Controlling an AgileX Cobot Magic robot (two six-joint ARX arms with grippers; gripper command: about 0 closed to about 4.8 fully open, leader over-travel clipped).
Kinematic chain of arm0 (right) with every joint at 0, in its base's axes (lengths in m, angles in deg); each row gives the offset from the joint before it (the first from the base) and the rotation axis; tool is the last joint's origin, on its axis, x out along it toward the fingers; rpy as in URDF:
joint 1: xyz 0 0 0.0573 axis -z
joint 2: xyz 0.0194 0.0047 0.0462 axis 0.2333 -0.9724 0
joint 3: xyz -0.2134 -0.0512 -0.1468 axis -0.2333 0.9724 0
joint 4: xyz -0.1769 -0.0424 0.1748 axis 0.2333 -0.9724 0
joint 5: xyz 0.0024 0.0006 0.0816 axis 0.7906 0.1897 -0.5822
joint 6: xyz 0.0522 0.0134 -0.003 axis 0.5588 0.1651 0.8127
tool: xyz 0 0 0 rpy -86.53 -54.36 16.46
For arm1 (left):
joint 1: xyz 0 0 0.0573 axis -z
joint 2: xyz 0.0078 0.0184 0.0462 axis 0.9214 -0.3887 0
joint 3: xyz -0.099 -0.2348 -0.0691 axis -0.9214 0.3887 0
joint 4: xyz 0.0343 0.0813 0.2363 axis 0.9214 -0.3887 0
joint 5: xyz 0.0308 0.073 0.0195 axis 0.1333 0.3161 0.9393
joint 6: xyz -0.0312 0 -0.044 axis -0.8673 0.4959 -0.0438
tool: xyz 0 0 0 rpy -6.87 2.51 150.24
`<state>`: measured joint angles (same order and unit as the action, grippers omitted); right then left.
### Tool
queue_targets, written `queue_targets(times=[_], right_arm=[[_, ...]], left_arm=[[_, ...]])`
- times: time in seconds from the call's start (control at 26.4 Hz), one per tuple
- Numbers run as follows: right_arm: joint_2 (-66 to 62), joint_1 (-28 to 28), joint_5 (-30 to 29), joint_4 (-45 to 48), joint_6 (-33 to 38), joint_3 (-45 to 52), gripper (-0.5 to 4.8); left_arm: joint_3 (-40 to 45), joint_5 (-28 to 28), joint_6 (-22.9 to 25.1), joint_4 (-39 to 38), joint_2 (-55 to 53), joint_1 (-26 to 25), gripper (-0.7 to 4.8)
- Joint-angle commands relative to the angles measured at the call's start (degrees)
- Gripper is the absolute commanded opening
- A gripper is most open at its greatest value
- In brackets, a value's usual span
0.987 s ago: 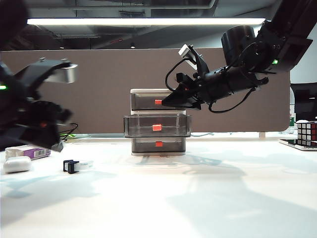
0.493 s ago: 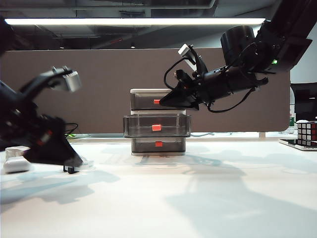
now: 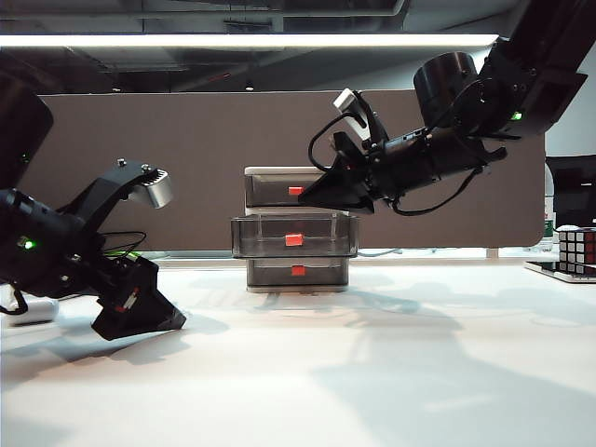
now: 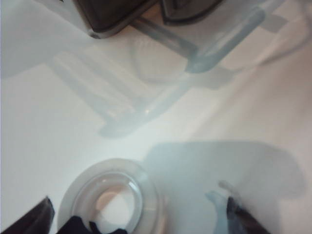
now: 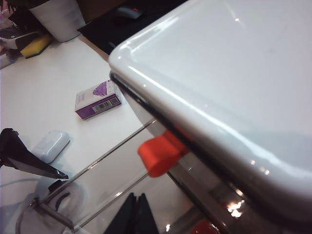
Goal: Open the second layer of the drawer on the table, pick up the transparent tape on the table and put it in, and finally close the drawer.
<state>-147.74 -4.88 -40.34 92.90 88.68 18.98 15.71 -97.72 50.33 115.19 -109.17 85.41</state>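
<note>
Black left gripper (image 3: 154, 321) is down at the white tabletop (image 3: 372, 372) near its left edge, jaws spread wide, one finger tip (image 4: 29, 219) on each side of the clear, palm-sized roll of transparent tape (image 4: 114, 197). Roll lies flat on the table and is not yet pinched; judged a pre-grasp straddle, so that closing would catch the roll across its width. In the exterior view the tape is hidden behind this gripper.

Right gripper (image 3: 312, 193) hangs in the air at the front of the small grey-framed three-tier drawer unit (image 3: 296, 229), level with the top tier's red tab (image 5: 158, 153). Its fingers look closed together, holding nothing. Probably parked there to leave the opening free.

Second layer (image 3: 295, 237), the smoky translucent middle drawer, stands pulled out toward the front and appears empty.

Open room: bare table between tape and drawer. A white rounded case (image 5: 50, 145) and a purple-and-white box (image 5: 97, 99) lie just beyond the tape toward the left edge. Rubik's cube (image 3: 577, 250) sits at the far right edge.
</note>
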Motion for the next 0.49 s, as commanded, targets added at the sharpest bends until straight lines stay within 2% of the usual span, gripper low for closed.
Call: queue_targets(times=[0.04, 0.19, 0.27, 0.49], right_arm=[[0.26, -0.07, -0.26, 0.2, -0.07, -0.24, -0.05], [0.26, -0.07, -0.26, 0.22, -0.07, -0.24, -0.05], [0.26, -0.07, -0.24, 0.28, -0.09, -0.24, -0.05], [0.26, -0.07, -0.24, 0.5, -0.11, -0.24, -0.05]], left_arm=[[0.0, -2.54, -0.22, 1.05, -0.11, -4.28, 4.49], [-0.02, -8.37, -4.26, 1.81, -0.11, -10.08, 4.48], [-0.02, -13.38, -5.92, 3.1, -0.11, -12.66, 4.48], [-0.33, -16.74, -5.92, 3.19, -1.05, -13.03, 4.47]])
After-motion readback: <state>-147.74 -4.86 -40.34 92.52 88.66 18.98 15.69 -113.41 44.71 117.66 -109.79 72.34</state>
